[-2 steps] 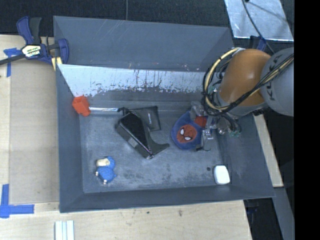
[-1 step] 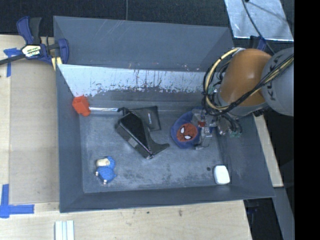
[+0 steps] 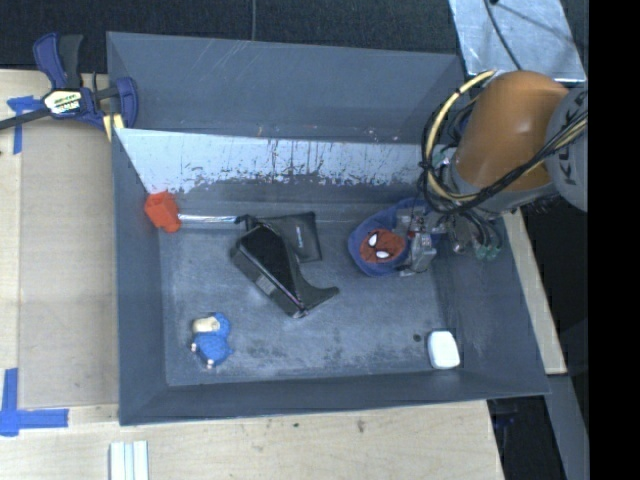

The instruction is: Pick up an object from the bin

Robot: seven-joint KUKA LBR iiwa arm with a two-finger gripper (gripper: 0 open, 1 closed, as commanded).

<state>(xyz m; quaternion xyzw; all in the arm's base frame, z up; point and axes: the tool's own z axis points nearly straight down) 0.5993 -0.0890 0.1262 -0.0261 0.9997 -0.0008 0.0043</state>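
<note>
Bin, grey metal, contents as seen:
1. White block, lower right corner of the floor, lay alone.
2. Blue toy, small, with a pale patch on top, lower left of the floor, well apart from the rest.
3. Black case, angular and tilted, at the centre.
4. Blue-red ball, blue rim with a red face, right of centre, just beside the case.
5. Gripper, touching or just beside the ball's right edge; whether its jaws were open or closed could not be told.
6. Orange knob, upper left, by the back wall.
</note>
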